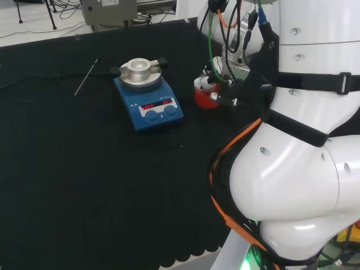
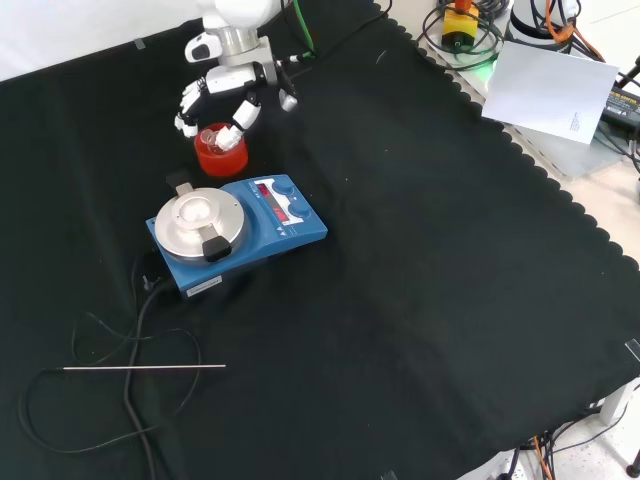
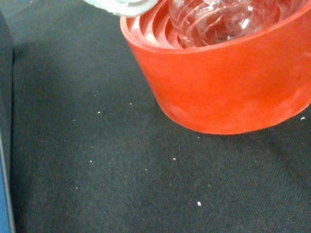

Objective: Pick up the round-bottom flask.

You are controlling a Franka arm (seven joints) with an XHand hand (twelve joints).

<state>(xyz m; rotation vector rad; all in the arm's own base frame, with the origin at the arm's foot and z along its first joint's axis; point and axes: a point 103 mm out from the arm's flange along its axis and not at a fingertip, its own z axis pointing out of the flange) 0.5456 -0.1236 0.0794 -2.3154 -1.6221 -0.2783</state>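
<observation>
Clear glass flask, matt red stand, black cloth.

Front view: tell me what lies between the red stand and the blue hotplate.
Only a narrow strip of bare black cloth lies between the red stand and the blue hotplate in the front view. The head view shows the same gap bare.

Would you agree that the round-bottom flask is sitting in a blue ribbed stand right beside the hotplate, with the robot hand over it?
Not quite: the stand is red, not blue, as the wrist view shows clearly. The rest holds: the round-bottom flask sits in it, right beside the blue hotplate, and the robot hand is over it in the front view.
</observation>
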